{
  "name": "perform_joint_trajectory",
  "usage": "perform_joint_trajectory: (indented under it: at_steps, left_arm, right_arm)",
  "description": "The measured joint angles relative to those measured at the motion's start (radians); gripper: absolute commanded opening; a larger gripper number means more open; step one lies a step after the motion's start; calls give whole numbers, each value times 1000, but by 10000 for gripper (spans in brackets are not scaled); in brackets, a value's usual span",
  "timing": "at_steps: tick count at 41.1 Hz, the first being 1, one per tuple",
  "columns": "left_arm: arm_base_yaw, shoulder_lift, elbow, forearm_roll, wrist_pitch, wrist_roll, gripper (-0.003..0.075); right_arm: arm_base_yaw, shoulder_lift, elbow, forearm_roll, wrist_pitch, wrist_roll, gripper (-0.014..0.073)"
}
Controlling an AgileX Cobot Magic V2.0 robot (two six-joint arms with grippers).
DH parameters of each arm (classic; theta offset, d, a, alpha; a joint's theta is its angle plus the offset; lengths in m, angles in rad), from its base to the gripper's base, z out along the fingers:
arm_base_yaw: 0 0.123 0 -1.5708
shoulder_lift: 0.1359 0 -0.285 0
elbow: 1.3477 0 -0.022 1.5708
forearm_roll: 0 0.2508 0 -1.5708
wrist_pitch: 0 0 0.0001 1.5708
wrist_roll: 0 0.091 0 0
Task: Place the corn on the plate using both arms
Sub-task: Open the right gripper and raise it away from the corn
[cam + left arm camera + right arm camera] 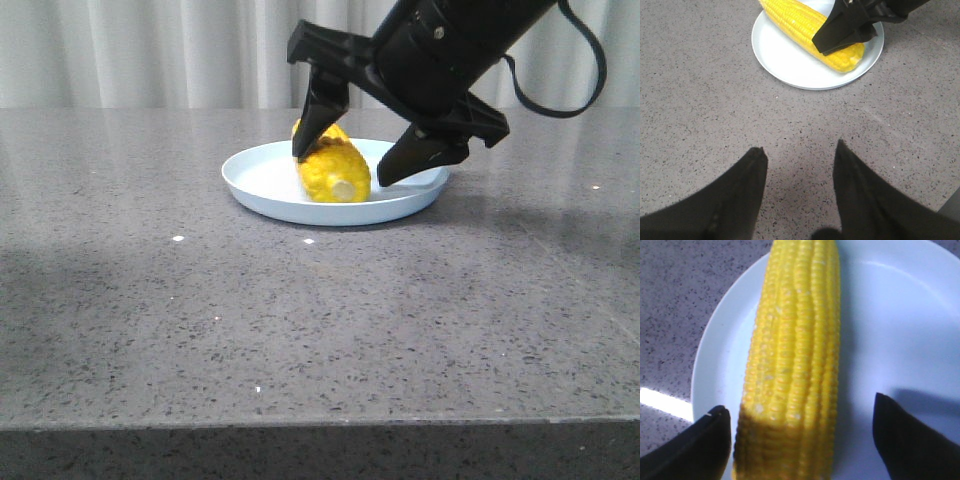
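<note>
The yellow corn (pixel 333 170) lies on the pale blue plate (pixel 262 180) at the middle of the table, its pale cut end toward me. My right gripper (pixel 345 170) hangs over the plate, open, its two fingers straddling the corn with a gap on the far side. In the right wrist view the corn (pixel 795 365) lies between the fingers on the plate (pixel 890 330). My left gripper (pixel 800 152) is open and empty over bare table, short of the plate (pixel 790 60) and corn (pixel 800 25); it does not show in the front view.
The grey speckled tabletop (pixel 300 320) runs out to a front edge near the camera. A pale curtain (pixel 150 50) hangs behind the table. The right arm's black cable (pixel 590 70) loops at the upper right.
</note>
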Motion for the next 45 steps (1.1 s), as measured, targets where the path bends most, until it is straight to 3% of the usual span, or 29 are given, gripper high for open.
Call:
perform_joint_trajectory:
  at_steps: [7,20,32,45]
  left_arm:
    - [0,0,0,0,-2,0,312]
    - [0,0,0,0,-3,0,313]
    - [0,0,0,0,-3,-1,313]
    - [0,0,0,0,-3,-1,312]
  right_arm:
    - [0,-119,0,-110,48,0,614]
    - [0,-399,0,-428,430,0,614]
    - [0,-689,1,-475,654,0,614]
    - [0,-955,144,-471,689,0,614]
